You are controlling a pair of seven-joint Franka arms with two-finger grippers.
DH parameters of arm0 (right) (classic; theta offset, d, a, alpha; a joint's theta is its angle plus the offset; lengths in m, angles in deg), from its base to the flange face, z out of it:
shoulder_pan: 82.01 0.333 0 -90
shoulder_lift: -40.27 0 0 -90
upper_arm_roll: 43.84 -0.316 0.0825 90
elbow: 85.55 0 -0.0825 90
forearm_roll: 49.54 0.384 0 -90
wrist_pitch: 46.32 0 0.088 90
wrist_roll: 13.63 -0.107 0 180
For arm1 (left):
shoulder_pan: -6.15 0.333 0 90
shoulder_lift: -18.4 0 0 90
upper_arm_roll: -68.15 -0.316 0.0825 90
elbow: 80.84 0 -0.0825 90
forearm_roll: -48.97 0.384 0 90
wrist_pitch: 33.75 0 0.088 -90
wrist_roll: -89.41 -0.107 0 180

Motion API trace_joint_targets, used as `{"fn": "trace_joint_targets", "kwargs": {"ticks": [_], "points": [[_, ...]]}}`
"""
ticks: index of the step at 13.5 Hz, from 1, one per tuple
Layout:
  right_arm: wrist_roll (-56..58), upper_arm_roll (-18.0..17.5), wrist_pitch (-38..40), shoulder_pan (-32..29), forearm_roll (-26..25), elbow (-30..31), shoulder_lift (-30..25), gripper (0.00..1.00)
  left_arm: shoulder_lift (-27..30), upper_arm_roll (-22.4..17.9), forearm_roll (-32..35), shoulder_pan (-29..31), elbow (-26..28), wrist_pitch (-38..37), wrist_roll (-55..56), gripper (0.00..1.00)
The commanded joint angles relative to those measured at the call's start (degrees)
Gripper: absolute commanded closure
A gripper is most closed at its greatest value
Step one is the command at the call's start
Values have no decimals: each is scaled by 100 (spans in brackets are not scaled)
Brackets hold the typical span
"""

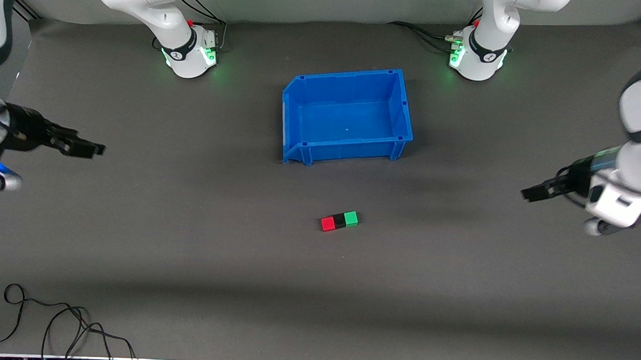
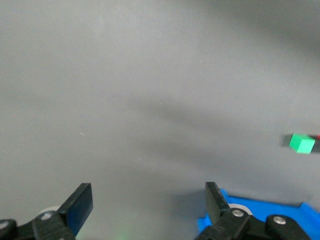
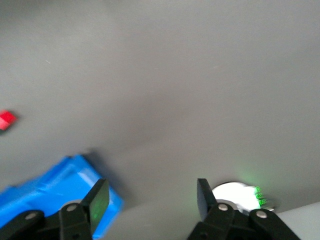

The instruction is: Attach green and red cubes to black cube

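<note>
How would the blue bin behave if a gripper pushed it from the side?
The blue bin looks like rigid moulded plastic, so probably stiff. It holds nothing, so likely light and apt to slide on the mat. Its wide flat base makes tipping unlikely.

Lab: 2 bolted arms, matte table (image 1: 189, 260)

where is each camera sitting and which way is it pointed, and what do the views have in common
Front view: high across the table, facing both bases; left hand and right hand over the table's ends, both open and empty, blue bin, black cube.
Left wrist view: on the left wrist, looking past its own fingers at the green cube.
Right wrist view: on the right wrist, fingers in view, red cube.
All three show the bin.
</note>
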Motion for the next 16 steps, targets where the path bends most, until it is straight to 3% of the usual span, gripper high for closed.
{"fn": "trace_joint_targets", "kwargs": {"ticks": [1,4,8,12,13,16], "points": [[885,105,-588,107,-369,947,-794,21,500,35,422,64,169,-133,-781,0],[1124,106,-1607,160,-728,1949,-1453,21,764,26,625,73,301,-72,-1177,0],[1222,106,-1900,230,-756,2031,-1473,17,1414,113,889,125,995,376,-1213,0],[1222,106,-1900,230,-756,2031,-1473,1,1372,2140,880,1837,952,315,-1187,0],[1213,97,-1900,230,-756,2031,-1473,1,1363,2353,872,2022,926,306,-1152,0],[1161,71,-1908,230,-748,1979,-1412,1,1319,2364,863,1989,864,297,-1204,0]]}}
